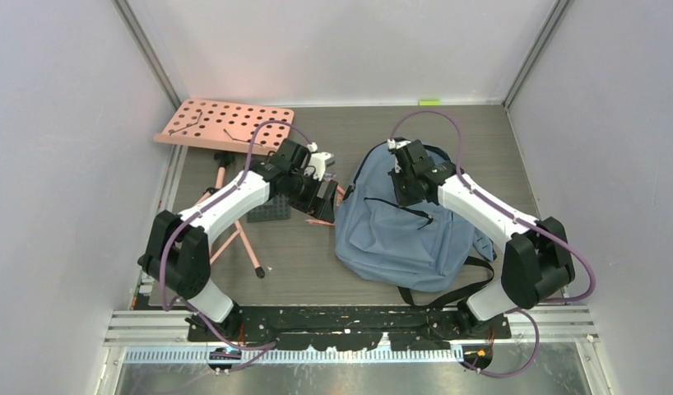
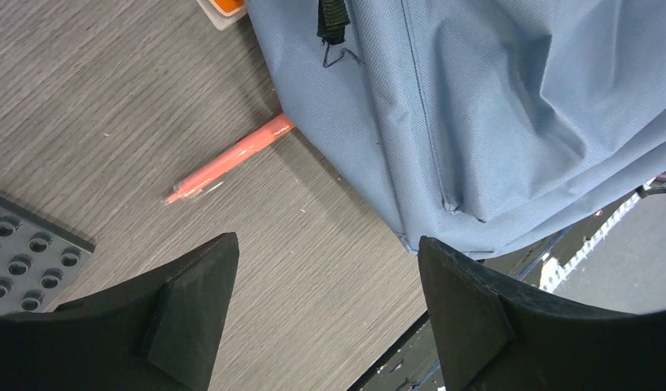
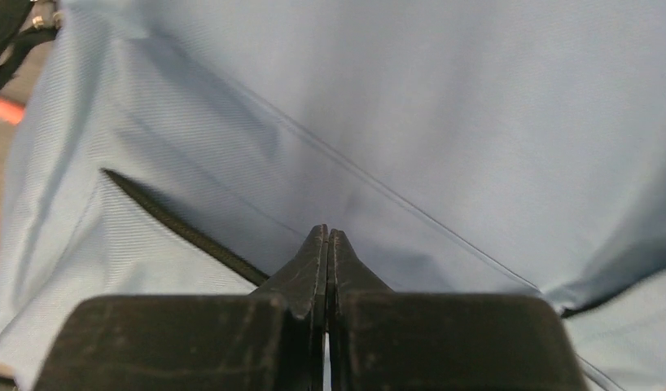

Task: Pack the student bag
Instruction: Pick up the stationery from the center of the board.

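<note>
At the far left of the tabletop (image 1: 317, 271), a pink pegboard (image 1: 226, 125). Next, the left gripper (image 2: 326, 252), spread wide and empty, above an orange pen (image 2: 230, 160) with one end hidden by the bag. Right of centre, the student bag (image 1: 399, 230): slumped, blue-grey, black zippers, straps trailing at its near side. Over it, the right gripper (image 3: 327, 236), pressed fully shut; impossible to make out any fabric pinched between.

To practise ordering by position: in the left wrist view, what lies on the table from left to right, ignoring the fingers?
Grey studded plate → pink pen → blue-grey backpack.
</note>
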Controlling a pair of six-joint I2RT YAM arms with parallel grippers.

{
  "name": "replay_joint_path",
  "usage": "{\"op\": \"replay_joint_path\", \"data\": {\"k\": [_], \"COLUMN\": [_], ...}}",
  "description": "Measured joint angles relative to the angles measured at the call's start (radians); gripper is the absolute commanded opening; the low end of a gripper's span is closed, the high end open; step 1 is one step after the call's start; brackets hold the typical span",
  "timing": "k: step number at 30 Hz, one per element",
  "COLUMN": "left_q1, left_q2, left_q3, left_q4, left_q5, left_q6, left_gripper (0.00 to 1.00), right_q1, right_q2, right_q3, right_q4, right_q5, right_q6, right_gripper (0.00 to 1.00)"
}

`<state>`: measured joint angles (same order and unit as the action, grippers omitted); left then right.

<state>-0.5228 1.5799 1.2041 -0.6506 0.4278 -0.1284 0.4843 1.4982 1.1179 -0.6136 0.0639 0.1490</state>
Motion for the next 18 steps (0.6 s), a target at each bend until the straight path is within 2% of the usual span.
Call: {"op": "replay_joint_path", "data": {"k": [3, 8, 13, 18], "left_q1": [0.0, 0.0, 0.0, 0.001], "left_q2": [0.017, 0.103, 0.178, 0.185], "left_q3": [0.005, 0.024, 0.024, 0.024], "left_q4": [-0.01, -0.015, -0.018, 0.005], "left_q5": [-0.001, -0.024, -0.093, -0.106], "left_q6": [0.035, 0.109, 0.194, 0.274], "left_gripper": [0.81, 0.79, 0.74, 0.67], "right_q1": [-0.005, -0.029, -0.04, -0.04], "right_q2": [-0.031, -0.15, -0.234, -0.296], "right_q3": [-0.006, -0.025, -0.034, -0.052], "right_q4": [-0.019, -0.03, -0.031, -0.031], "right_q5": [0.096, 0.172, 0.173, 0.125], "right_q6": [0.029, 0.087, 0.124, 0.148], "right_gripper": [0.01, 0.02, 0.1, 0.12]}}
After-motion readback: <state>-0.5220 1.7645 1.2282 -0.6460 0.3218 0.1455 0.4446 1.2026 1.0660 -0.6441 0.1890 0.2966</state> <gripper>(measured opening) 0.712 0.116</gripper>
